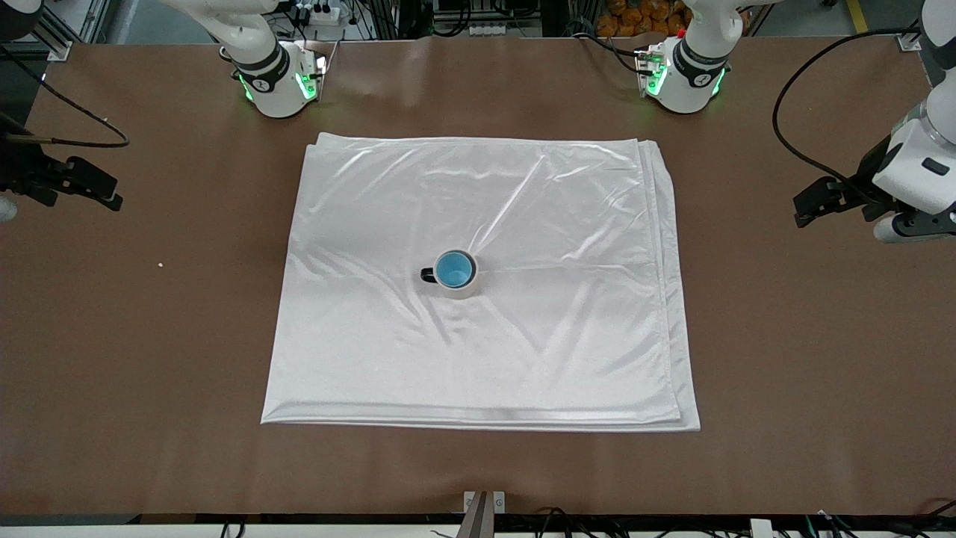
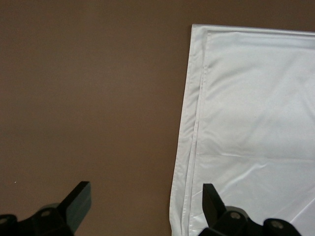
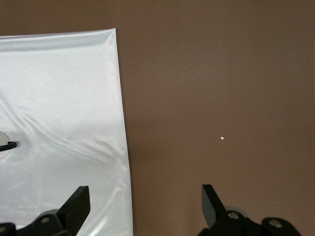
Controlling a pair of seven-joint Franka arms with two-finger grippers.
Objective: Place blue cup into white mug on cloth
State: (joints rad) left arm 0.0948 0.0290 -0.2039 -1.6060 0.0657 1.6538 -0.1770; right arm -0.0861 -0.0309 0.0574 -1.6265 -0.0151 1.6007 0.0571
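The blue cup [image 1: 453, 269] sits upright inside the white mug [image 1: 467, 290], whose black handle points toward the right arm's end of the table. The mug stands at the middle of the white cloth [image 1: 523, 351]. My left gripper [image 1: 805, 212] is open and empty over bare table beside the cloth's edge at the left arm's end, and waits there. My right gripper [image 1: 110, 196] is open and empty over the table at the right arm's end, and waits too. The right wrist view shows the cloth [image 3: 59, 98] and a sliver of the mug [image 3: 2, 143]. The left wrist view shows the cloth's layered edge [image 2: 256, 123].
The brown table [image 1: 149, 359] lies bare around the cloth. A tiny white speck [image 1: 160, 264] lies on it toward the right arm's end and shows in the right wrist view [image 3: 222, 138]. A black cable [image 1: 784, 142] hangs by the left arm.
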